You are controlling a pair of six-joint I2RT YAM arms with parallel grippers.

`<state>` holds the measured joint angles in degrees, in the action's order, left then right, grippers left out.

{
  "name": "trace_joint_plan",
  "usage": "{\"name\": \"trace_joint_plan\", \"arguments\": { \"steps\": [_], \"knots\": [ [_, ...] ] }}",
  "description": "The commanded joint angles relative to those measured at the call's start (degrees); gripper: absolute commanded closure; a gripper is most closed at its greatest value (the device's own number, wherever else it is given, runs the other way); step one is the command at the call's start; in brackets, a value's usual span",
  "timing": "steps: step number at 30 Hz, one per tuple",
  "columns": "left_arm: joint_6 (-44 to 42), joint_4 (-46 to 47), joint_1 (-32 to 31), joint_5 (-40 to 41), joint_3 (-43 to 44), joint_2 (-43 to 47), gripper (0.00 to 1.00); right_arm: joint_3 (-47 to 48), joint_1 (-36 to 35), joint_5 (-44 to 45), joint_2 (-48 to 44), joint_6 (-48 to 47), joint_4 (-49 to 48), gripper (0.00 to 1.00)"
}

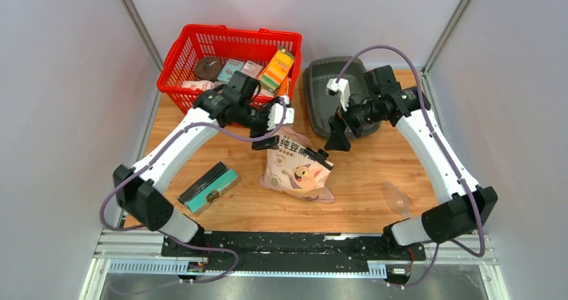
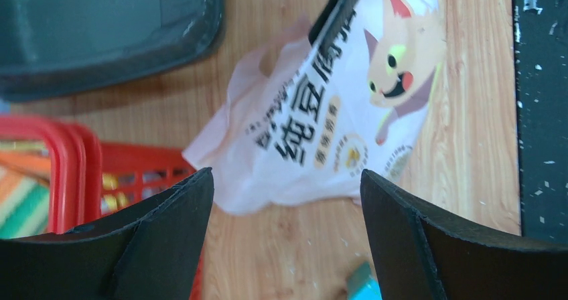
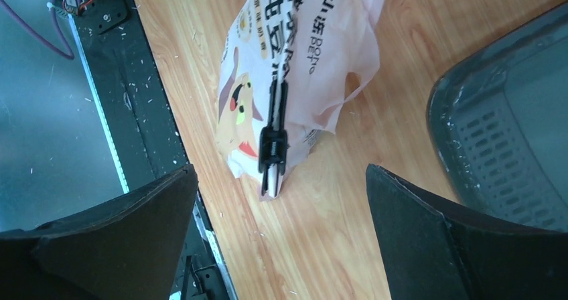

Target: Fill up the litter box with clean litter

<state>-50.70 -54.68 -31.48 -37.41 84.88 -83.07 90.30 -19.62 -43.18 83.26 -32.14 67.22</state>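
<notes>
The dark grey litter box (image 1: 320,96) sits at the back of the table, right of the basket, and only bare grey plastic shows inside it (image 3: 509,132). The pinkish bag with a cartoon cat (image 1: 298,166) lies mid-table, with a black clip (image 1: 323,158) on its edge. No clean litter shows; it is hidden in the bag. My left gripper (image 1: 266,141) hovers open over the bag's top left corner (image 2: 328,106). My right gripper (image 1: 337,139) hangs open between the bag (image 3: 295,65) and the litter box, just beyond the clip (image 3: 273,142). Neither gripper holds anything.
A red mesh basket (image 1: 187,49) with several packets stands at the back left, close behind the left arm. A teal-and-black box (image 1: 209,186) lies at the front left. A clear plastic piece (image 1: 395,196) lies at the front right. Grey walls close in both sides.
</notes>
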Motion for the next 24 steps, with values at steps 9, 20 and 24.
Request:
{"name": "trace_joint_plan", "arguments": {
  "steps": [9, 20, 24],
  "knots": [
    [-14.6, -16.4, -6.7, 2.6, 16.7, -21.0, 0.27, -9.2, 0.2, 2.2, -10.1, -1.4, -0.5, 0.0],
    [-7.9, -17.0, -6.7, 5.5, 10.4, -17.7, 1.0, -8.7, 0.5, 3.3, -7.9, -0.8, -2.3, 0.0],
    [0.8, -13.5, -4.9, 4.6, 8.6, -13.4, 1.0, -8.1, 0.5, 3.5, -6.9, -0.6, -2.9, 0.0]
  ]
}}
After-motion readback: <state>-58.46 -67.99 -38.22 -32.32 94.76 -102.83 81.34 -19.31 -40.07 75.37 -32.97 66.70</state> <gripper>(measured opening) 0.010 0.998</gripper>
